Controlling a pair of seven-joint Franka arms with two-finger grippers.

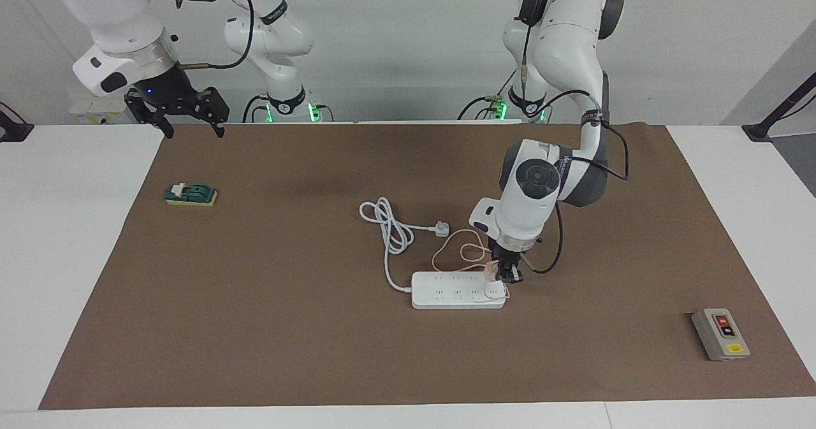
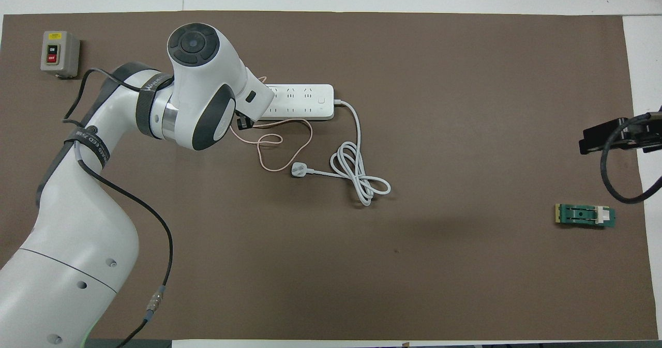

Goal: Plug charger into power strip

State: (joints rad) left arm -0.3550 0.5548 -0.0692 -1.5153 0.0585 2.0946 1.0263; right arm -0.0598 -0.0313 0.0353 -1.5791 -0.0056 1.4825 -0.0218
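I am the pair of arms at a table covered by a brown mat [image 1: 255, 327]. My left gripper [image 1: 503, 275] is down at the power strip [image 1: 446, 290], which lies near the middle of the mat, somewhat toward the left arm's end and toward the edge farthest from me. Between my left fingers I appear to hold the charger [image 1: 491, 270], a small pale pink cube, right at the end of the strip nearest the left arm's end; I judge it to be touching or just over the last sockets, though I cannot tell whether its pins are seated. From overhead, my own wrist hides that end of the strip. The charger's thin pink cable [image 1: 456, 250] loops loosely on the mat just beside the strip, on the side nearer to me. The strip's thick white cord [image 1: 390, 228] coils there too, ending in a white three-pin plug [image 1: 441, 228]. To do this step well, I think I should keep the cube upright and square to the socket holes, press straight down without tilting, and watch that the strip does not slide. My right gripper [image 1: 185, 111] waits, fingers spread apart and holding nothing, over the mat at the right arm's end. A small green block [image 1: 191, 194] lies near that end; a grey switch box [image 1: 720, 333] sits near the far corner at the left arm's end.
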